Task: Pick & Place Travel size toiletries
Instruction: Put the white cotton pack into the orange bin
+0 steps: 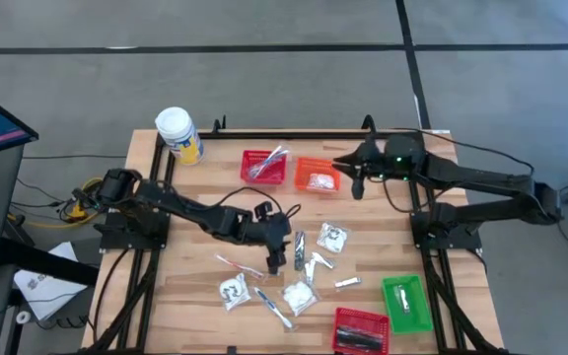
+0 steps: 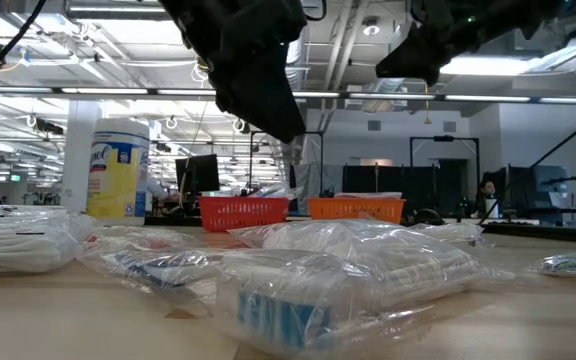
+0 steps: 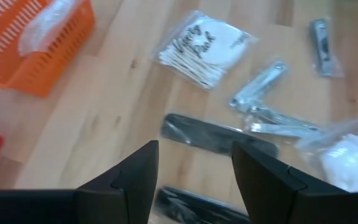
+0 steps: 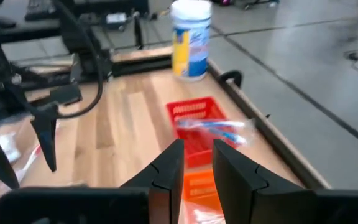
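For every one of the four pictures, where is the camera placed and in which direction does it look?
High view: above, facing straight down on the wooden table; both arms, left gripper, right gripper.
Low view: table height, facing level across clear-wrapped packets into the room; arms overhead.
Left wrist view: on the left arm, facing down at a dark flat packet; own open fingers.
Right wrist view: on the right arm, facing the far red plastic basket; own fingers.
Shared: high and right wrist views both show the white-lidded yellow jar.
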Controlling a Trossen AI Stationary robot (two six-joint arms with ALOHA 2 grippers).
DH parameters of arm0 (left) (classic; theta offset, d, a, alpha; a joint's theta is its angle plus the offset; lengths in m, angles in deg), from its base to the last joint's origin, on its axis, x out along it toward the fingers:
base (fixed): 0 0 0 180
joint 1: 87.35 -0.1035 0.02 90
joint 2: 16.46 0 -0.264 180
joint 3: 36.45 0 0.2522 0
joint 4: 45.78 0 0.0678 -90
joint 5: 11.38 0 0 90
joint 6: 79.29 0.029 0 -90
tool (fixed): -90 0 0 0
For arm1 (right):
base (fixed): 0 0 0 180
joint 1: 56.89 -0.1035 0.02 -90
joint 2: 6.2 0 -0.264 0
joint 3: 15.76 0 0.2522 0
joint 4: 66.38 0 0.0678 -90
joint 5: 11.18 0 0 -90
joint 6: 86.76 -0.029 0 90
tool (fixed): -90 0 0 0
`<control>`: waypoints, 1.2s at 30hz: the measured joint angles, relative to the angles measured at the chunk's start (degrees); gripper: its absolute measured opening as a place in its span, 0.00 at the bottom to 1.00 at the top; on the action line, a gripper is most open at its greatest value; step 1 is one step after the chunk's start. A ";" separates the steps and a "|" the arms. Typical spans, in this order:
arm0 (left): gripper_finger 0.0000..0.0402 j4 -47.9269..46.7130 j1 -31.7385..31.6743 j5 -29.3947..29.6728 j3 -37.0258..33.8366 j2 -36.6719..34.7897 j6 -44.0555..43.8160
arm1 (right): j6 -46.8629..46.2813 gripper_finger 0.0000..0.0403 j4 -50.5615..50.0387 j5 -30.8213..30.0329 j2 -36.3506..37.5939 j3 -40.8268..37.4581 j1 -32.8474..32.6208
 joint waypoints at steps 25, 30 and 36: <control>0.48 17.76 6.13 1.54 -14.15 0.04 -15.82 | -0.69 0.19 -3.50 0.02 -12.96 2.49 -21.78; 0.48 28.34 6.72 2.88 -15.17 0.04 -11.85 | -2.45 0.19 -2.03 0.02 -12.93 2.51 -27.02; 0.48 27.07 6.69 -0.59 -15.24 -0.82 -11.67 | -0.74 0.19 0.27 0.01 -12.91 2.51 -30.78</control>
